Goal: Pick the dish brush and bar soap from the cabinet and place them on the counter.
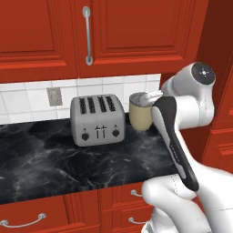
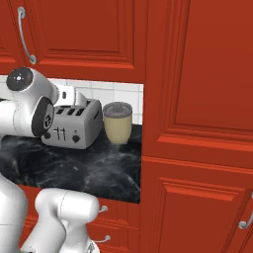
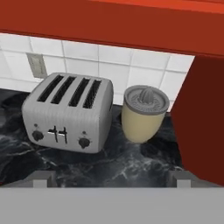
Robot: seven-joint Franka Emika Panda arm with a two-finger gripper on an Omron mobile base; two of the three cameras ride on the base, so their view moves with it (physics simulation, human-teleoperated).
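Observation:
The red cabinet hangs above the counter with its panelled door shut and its curved silver handle upright; the handle also appears at the top left of the right base view. The dish brush and the bar soap are hidden from view. The black veined counter runs below. My gripper is open with nothing between its fingertips. It looks down over the counter from in front of the toaster and the juicer.
A silver four-slot toaster stands at the back of the counter with a beige juicer to its right. A tall red cabinet side closes the right end. A wall outlet sits left of the toaster. Red drawers lie below.

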